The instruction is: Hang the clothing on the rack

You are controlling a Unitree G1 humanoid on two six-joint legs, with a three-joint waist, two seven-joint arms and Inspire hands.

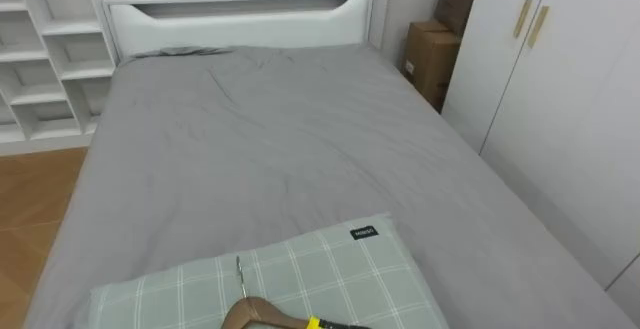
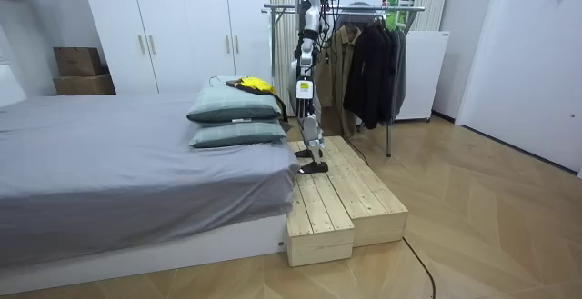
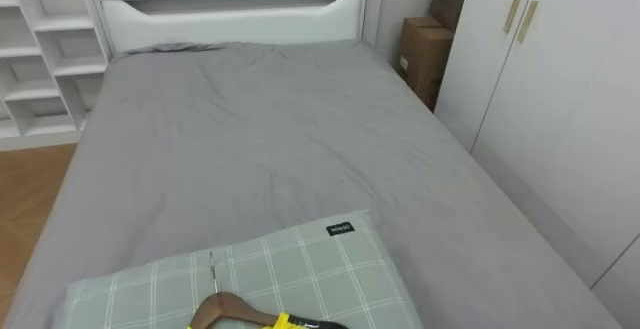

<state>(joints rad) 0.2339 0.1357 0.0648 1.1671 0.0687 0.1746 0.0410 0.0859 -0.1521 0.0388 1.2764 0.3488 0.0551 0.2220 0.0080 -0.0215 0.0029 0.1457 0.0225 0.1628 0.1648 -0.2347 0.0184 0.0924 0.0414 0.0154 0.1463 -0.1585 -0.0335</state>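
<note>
A wooden hanger (image 1: 252, 314) with a thin metal hook lies on a green checked pillow (image 1: 340, 269) at the near end of the bed. A strip of yellow garment (image 1: 322, 323) shows on the hanger at the view's bottom edge. In the room view the yellow garment (image 2: 253, 84) sits on top of two stacked pillows (image 2: 238, 108). I stand upright on a wooden platform (image 2: 332, 194) beside the pillows, facing the bed. My left hand (image 2: 304, 89) hangs at my side, near the garment but apart from it. A clothes rack (image 2: 364, 8) stands behind me.
The grey bed (image 1: 270, 159) stretches ahead to a white headboard (image 1: 240, 19). White wardrobes (image 1: 560, 79) run along the right, with cardboard boxes (image 1: 432, 54) in the corner and white shelves (image 1: 45, 59) on the left. Dark coats (image 2: 373, 63) hang on the rack.
</note>
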